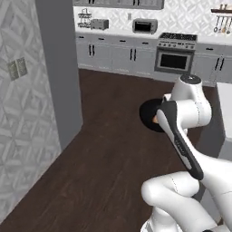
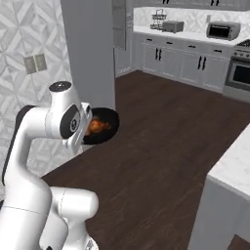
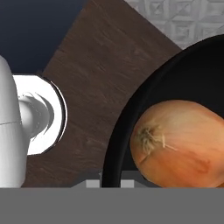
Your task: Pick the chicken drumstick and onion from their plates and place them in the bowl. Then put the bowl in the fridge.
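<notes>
Glossy black round bowl (image 2: 103,128) rides mid-air over dark wood floor (image 1: 104,149), two-finger gripper (image 3: 110,183) clamped shut on its rim. Inside: tan-orange round onion (image 3: 181,142) and orange-brown chicken drumstick (image 2: 97,127). Tall grey fridge (image 2: 90,53) stands just beyond. Risk: w/ a one-edge hold, any tilt or bump vs the fridge could tip bowl, spilling contents.

bowl (image 2: 108,128): held up above the floor (image 2: 161,141), just ahead of the arm's wrist
drumstick (image 2: 97,127): inside the bowl
onion (image 3: 179,142): inside the bowl, near its wall
fridge (image 1: 61,68): left of the bowl
counter (image 2: 234,166): right of the arm
oven (image 1: 174,59): far back, among the cabinets (image 1: 113,54)
</notes>
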